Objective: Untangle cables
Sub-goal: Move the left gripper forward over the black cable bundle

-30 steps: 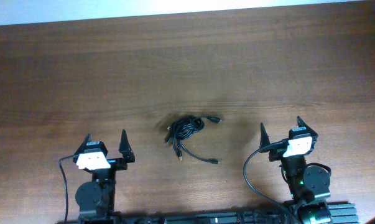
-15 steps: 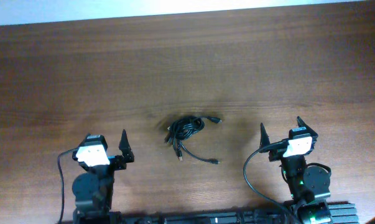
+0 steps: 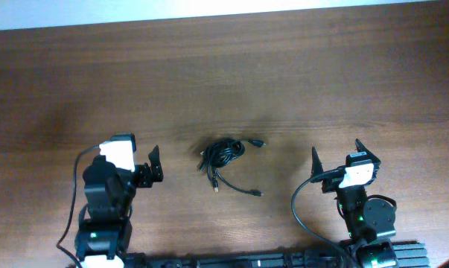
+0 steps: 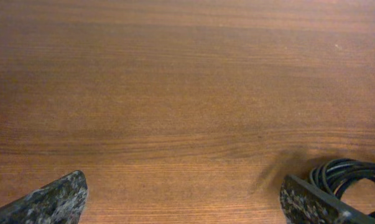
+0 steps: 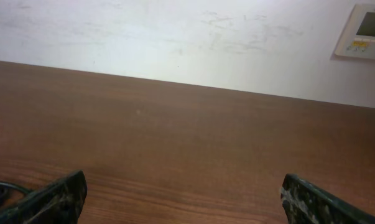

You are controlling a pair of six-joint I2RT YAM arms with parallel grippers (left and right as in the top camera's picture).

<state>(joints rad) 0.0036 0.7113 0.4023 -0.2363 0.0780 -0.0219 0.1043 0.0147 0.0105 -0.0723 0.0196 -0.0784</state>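
Both the left gripper (image 4: 184, 204) and right gripper (image 3: 336, 147) gape wide, empty — cables (image 3: 223, 155) cropped in wrist views.

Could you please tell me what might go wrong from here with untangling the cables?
1. The cables are bunched in a tight coil; a pinch there could catch several strands and tighten the tangle.
2. They sit at the edge of the view from the open left tool, so a straight reach may miss.

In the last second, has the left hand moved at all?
Yes. The left hand has moved forward and swung to its right, closer to the cables, which lie where they were.
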